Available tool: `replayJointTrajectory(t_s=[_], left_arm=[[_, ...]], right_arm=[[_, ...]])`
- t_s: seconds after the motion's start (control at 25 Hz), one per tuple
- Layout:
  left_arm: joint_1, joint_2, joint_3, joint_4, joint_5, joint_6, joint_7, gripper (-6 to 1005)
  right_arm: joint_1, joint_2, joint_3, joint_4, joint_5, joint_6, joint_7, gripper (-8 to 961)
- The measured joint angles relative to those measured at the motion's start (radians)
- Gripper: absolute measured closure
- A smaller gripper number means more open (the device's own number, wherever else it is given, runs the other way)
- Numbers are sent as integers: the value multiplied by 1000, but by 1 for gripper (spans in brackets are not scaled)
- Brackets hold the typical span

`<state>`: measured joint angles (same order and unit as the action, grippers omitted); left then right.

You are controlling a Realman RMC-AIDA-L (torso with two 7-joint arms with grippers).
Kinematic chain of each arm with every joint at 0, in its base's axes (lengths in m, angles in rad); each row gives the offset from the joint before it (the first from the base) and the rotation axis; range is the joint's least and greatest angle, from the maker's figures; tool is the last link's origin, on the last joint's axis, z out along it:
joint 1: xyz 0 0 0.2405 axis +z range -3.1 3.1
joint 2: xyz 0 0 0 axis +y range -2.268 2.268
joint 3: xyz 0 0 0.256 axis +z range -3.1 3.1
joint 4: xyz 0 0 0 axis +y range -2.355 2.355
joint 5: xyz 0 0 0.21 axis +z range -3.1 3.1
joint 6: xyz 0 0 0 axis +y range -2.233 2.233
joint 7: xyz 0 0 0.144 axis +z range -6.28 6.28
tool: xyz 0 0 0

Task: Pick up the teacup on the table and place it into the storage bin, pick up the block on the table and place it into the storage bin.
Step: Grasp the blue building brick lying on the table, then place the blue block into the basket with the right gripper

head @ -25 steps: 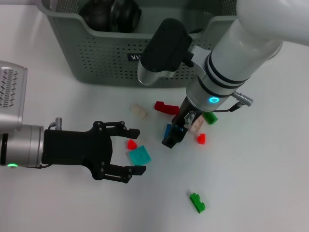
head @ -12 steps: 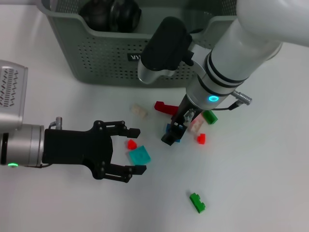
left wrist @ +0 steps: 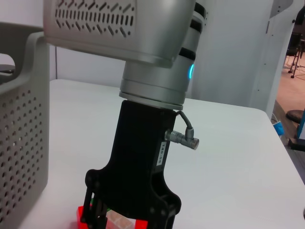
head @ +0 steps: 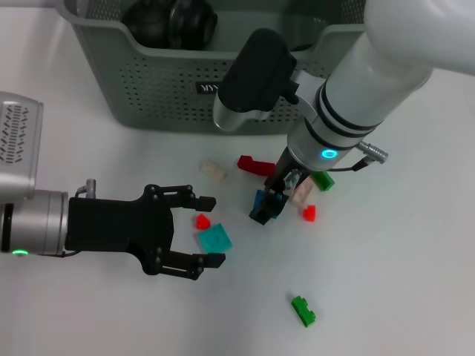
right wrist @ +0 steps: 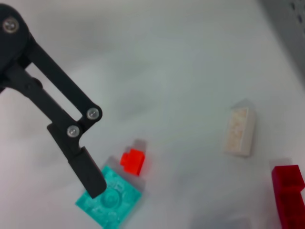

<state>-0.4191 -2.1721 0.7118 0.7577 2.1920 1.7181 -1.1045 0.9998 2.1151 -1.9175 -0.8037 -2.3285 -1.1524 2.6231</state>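
Right gripper (head: 269,205) is barely shifting over the blue block (head: 261,199) near the tabletop's middle, fingers closing round it, though you cannot confirm a firm hold | storage bin (head: 148,89) is sitting at the far edge | left gripper (head: 199,231) is hovering spread around the teal block (head: 214,239) | step: block pickup; next you are lifting toward the bin.

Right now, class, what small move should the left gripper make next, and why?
Probably draw the left gripper back a little, away from the teal block. It is open, and the head view shows the block between its fingertips, but it is well above the block and points nearly level, not lined up for a grasp.
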Motion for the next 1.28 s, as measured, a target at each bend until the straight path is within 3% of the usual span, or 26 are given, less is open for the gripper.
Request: replayJointTrajectory(t_s=[0.28,0.88,1.08,1.28], left_arm=[[4,0,0,0,0,0,0,152],[10,0,-27,0,6,11,0,152],[20,0,-38,0,8,14,2,152],[30,0,-64,0,9,18,5,152]], right_arm=[[-4,0,-2,0,0,1,4,475],[-6,-10,24,-45,33,-38,4,531],[-6,-13,126,-90,41,-108,0,530],[-7,-14,299,-162,48,-201,-32,530]])
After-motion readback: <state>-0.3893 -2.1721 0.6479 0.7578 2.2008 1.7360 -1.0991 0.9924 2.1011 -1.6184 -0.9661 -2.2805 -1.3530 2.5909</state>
